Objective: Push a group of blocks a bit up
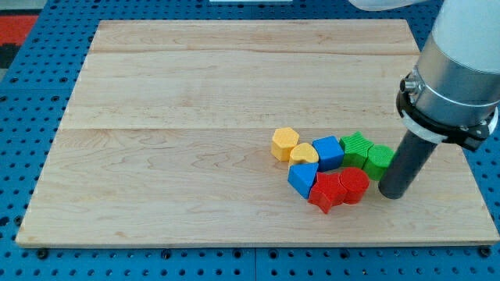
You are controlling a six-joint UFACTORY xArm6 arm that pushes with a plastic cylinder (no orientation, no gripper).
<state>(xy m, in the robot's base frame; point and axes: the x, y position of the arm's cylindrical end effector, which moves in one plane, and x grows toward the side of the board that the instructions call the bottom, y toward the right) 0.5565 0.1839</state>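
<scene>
A cluster of blocks lies at the lower right of the wooden board [195, 117]. It holds a yellow hexagon block [284, 143], a yellow heart block [304, 153], a blue cube [329, 151], a blue block [301, 179], a green star block [356, 147], a green round block [380, 161], a red star block [326, 191] and a red round block [354, 185]. My tip [393, 193] stands just right of the red round block and below the green round block, close to both.
The arm's grey body [457, 70] hangs over the board's right edge. Blue pegboard [23, 140] surrounds the board.
</scene>
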